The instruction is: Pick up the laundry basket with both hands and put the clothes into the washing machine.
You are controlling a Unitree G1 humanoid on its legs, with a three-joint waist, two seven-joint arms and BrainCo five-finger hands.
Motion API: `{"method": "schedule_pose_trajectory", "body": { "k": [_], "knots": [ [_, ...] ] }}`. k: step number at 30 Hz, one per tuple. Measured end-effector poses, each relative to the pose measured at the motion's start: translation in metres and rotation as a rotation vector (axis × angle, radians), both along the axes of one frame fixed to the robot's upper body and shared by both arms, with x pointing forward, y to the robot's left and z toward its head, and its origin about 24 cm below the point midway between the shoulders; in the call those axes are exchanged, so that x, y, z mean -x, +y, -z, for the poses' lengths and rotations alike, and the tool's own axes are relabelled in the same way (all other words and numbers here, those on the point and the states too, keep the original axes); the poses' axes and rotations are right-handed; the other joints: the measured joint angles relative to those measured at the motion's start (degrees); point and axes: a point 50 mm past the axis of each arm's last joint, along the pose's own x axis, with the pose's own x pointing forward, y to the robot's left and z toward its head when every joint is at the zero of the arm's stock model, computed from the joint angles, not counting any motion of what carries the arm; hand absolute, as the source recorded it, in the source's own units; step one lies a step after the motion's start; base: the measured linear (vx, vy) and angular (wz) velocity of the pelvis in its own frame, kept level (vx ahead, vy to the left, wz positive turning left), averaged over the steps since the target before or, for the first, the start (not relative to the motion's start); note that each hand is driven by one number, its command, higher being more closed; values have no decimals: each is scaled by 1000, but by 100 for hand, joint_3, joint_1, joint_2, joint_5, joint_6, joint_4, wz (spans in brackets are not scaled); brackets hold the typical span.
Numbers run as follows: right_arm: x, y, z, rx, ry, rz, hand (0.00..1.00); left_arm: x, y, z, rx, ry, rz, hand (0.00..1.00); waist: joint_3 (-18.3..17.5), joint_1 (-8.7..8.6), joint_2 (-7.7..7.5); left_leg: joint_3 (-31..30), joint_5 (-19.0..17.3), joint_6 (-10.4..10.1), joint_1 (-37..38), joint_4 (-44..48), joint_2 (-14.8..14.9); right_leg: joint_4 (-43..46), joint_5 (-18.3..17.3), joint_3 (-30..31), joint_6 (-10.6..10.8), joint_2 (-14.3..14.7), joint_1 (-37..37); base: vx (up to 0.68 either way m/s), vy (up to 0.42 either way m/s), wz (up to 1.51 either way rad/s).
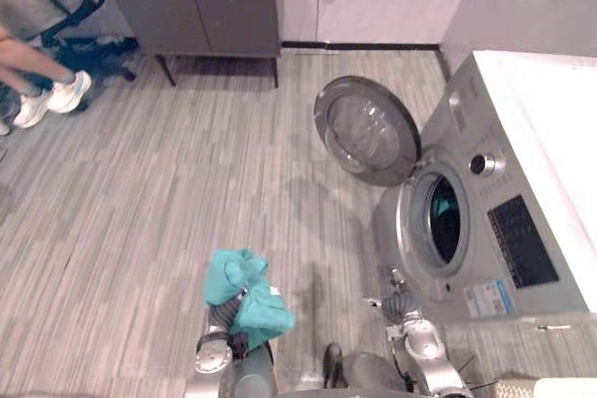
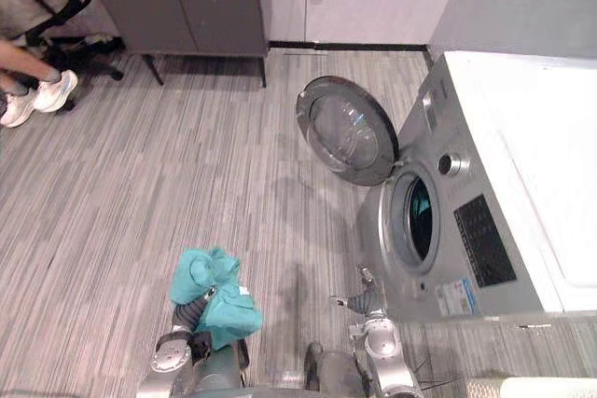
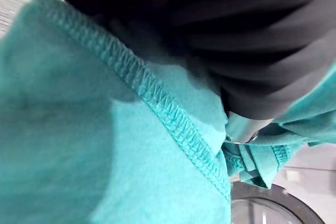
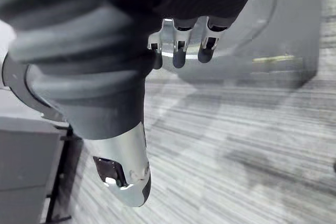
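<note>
A bunched teal cloth (image 1: pixel 244 297) hangs above the floor at the lower left, wrapped over my left hand (image 1: pixel 225 312). The left wrist view shows the same teal cloth (image 3: pixel 105 129) pressed against the hand's dark cover, with the fingers mostly buried in its folds. The silver washing machine (image 1: pixel 485 258) stands to the right with its round door (image 1: pixel 367 130) swung open. Something teal lies inside the drum opening (image 1: pixel 444 216). My right hand (image 1: pixel 398 302) hangs low in front of the machine. Its fingers (image 4: pixel 178 51) are relaxed and hold nothing.
A pale woven edge (image 1: pixel 519 387), perhaps a basket, shows at the lower right corner. A dark cabinet (image 1: pixel 196 16) stands at the back wall. A person's legs in white shoes (image 1: pixel 56 92) and a black chair (image 1: pixel 79 6) are at the upper left. Bare wood floor lies between.
</note>
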Motion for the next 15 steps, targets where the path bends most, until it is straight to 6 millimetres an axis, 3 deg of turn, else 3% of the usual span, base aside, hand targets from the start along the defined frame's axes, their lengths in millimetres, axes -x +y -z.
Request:
{"method": "schedule_pose_trajectory", "body": {
  "k": [2,3,5,6,7,8,9,10,12,13,15],
  "knots": [
    [1,-1,1,2,4,7,0,0,-1,0,-9,3,10,100,18,24,-35,-262,47,-73,-117,-1557,-260,-164,-95,241,156,-122,320,492,159,-69],
    [4,-3,2,10,13,20,0,1,-4,1,-13,8,27,100,3,66,-8,-812,271,-379,-105,-2738,-562,-160,-298,519,375,-202,463,443,222,-91],
    [8,-8,7,18,36,45,0,4,-7,4,-7,23,32,100,-56,120,103,-1308,483,-619,22,-3575,-623,-131,-482,838,548,-183,515,395,318,-114],
    [12,-13,11,35,62,50,0,8,-13,8,6,44,41,100,-163,197,256,-1588,929,-673,51,-3616,-540,-21,-775,1210,743,-110,558,430,417,-169],
    [14,-7,14,20,76,48,0,8,-10,8,-5,49,47,100,-211,282,78,-1404,902,-471,40,-3149,-626,235,-982,1565,895,-261,461,495,488,-161],
    [16,-2,14,9,80,46,0,7,-7,7,-15,49,50,100,-291,248,-59,-1190,699,-406,36,-2997,-659,356,-981,1683,901,-400,391,473,414,-156],
    [18,4,15,8,82,30,0,5,-4,5,-28,40,54,100,-399,252,-229,-727,431,-214,134,-2739,-668,739,-879,1847,1068,-606,152,466,406,-118],
    [18,5,15,7,84,25,0,4,-3,5,-32,36,57,100,-421,248,-263,-529,325,-134,216,-2681,-640,923,-815,1867,1185,-669,44,387,320,-146],
    [10,10,13,9,67,2,0,4,0,4,-45,33,62,100,-426,131,-273,-28,133,71,536,-2657,-581,1670,-514,1734,1618,-843,-401,236,225,-134],
    [1,15,12,7,62,-24,0,3,4,3,-59,32,65,100,-417,92,-259,486,81,156,858,-2854,-476,2273,-373,1344,1605,-1038,-860,216,244,-165],
    [-7,20,11,3,61,-46,0,2,12,2,-83,35,65,100,-394,45,-223,969,78,161,1296,-3162,-372,2494,-430,283,1341,-1245,-1211,178,174,-162]
  ]
}}
